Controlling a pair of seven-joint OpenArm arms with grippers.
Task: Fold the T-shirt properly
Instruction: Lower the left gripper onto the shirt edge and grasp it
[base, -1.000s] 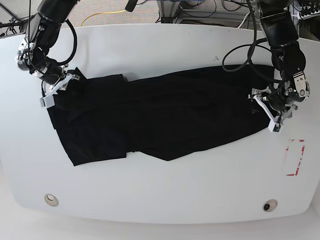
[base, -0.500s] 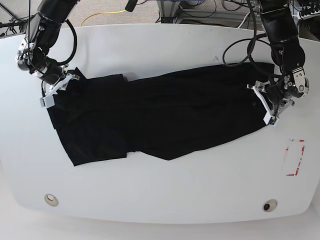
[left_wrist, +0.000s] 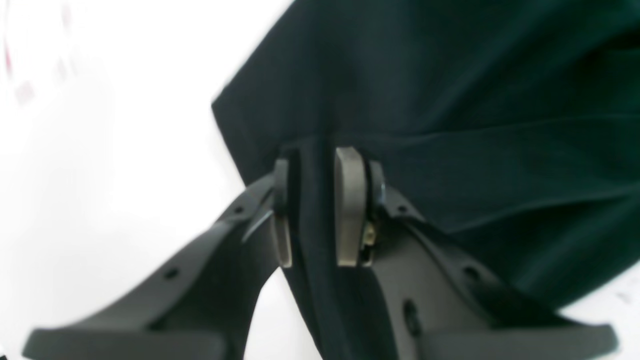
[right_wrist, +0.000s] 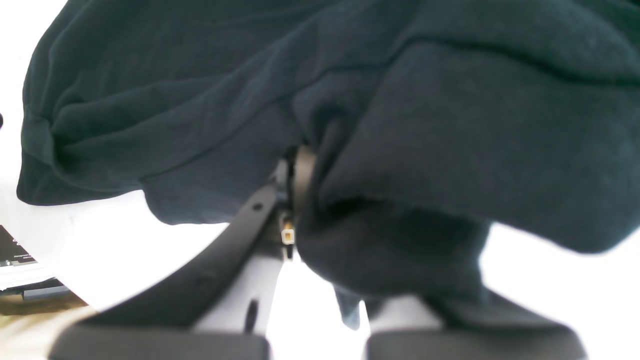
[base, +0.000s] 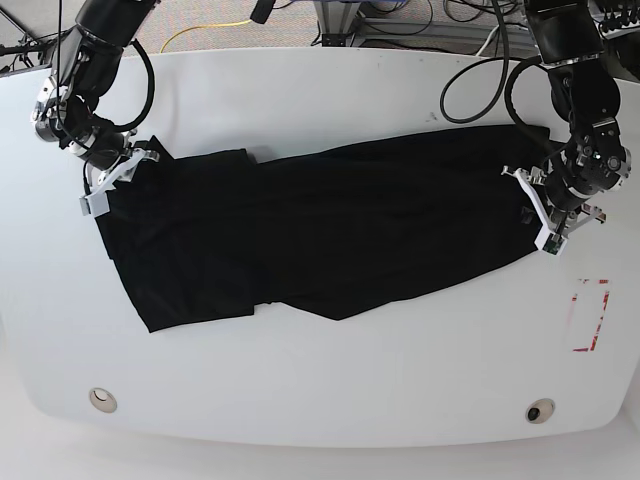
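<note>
Table (base: 330, 90): white, rounded; carries everything in base view.
T-shirt (base: 320, 230): black, limp; lies stretched long across table centre, roughly side to side, one end at each arm. Already doubled lengthwise by the look of it, w/ an extra flap layered on base-view left part. Front edge ragged, dips to a point near middle. Tiny white word: can't find it.
Left gripper (left_wrist: 310, 205): at shirt's end on base-view right. Wrist cam shows fabric lying below the two pads (left_wrist: 348, 205), nothing pinched between them, so not holding the T-shirt. Same gripper (base: 548, 215) in base view sits right over the cloth edge.
Right gripper (right_wrist: 300, 195): at opposite end, base-view left (base: 112, 180). Clamped tight on a thick bunch of shirt; cloth drapes over & hides one finger, only one pad visible in wrist cam.
Red marks (base: 590, 315): on table just beyond left gripper, clear of shirt.
Step in hand (judgement): only right gripper holds the shirt, left still to grasp its end before next fold.
Next move needs: left gripper grasps its end, then arms lift together, even height, keep tension so middle doesn't sag or twist; then carry one end over to the other.
Risk: left pinch shallow, cloth may slip out on lift; bunched right end may fold crooked.
</note>
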